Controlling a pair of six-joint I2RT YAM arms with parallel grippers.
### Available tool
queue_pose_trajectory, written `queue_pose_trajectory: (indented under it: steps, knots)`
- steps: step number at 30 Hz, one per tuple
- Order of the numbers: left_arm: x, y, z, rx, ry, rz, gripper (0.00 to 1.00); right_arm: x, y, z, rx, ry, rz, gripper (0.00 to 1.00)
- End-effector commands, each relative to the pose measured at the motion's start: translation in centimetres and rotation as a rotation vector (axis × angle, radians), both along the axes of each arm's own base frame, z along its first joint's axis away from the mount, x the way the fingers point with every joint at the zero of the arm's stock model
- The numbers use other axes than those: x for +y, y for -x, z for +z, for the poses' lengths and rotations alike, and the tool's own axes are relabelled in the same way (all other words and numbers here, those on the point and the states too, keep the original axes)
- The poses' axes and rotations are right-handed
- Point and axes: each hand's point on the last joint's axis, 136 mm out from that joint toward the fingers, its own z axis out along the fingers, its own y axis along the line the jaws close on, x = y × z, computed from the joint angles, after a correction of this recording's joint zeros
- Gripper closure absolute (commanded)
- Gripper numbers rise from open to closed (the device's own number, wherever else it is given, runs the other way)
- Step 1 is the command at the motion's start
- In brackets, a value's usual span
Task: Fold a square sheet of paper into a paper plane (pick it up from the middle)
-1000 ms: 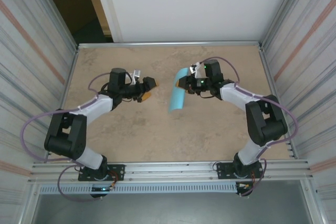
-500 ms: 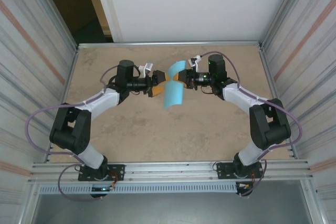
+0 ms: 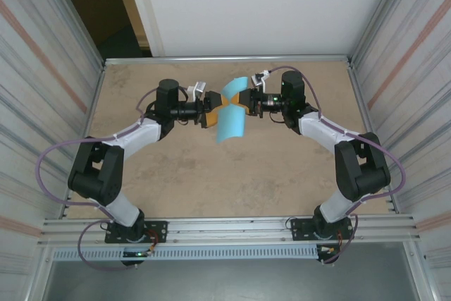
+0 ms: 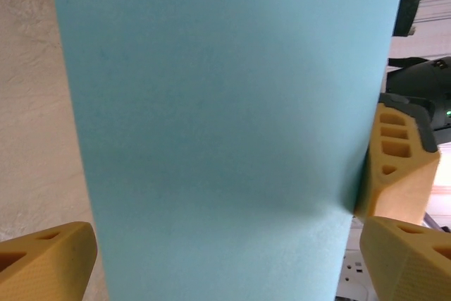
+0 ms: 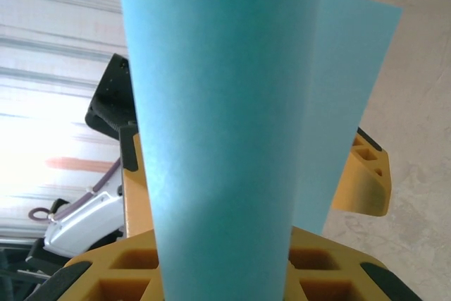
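We see the square sheet of paper (image 3: 230, 111) held up over the far middle of the table (image 3: 211, 181). It is bent into a curve, so that in the right wrist view one part stands behind the other. The right gripper (image 3: 243, 103) meets it from the right, its orange fingers (image 5: 328, 269) pinching the sheet. The left gripper (image 3: 213, 113) faces it from the left, fingers (image 4: 46, 259) spread wide, with the sheet between them. Whether the sheet's hanging end touches the table we cannot tell.
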Motion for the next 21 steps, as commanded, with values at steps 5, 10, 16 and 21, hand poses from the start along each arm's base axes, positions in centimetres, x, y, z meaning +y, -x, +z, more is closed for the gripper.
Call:
queue_pose_trajectory:
  steps: [5,10,16,21]
  knots:
    - [0.1,0.2,2.5,-0.055,0.078,-0.029,0.24,-0.2,-0.2,0.4,0.016,0.003,0.002,0.73]
    - [1.7,-0.2,1.2,-0.044,0.044,0.028,0.39,-1.2,-0.8,-1.0,0.006,0.066,-0.032,0.73]
    - [1.7,-0.3,1.1,-0.049,0.041,0.031,0.55,-1.4,-1.0,-2.1,0.027,0.095,-0.036,0.73]
    - [1.6,-0.4,1.1,-0.051,0.037,0.026,0.76,-1.4,-1.2,-2.8,0.043,0.109,-0.044,0.73]
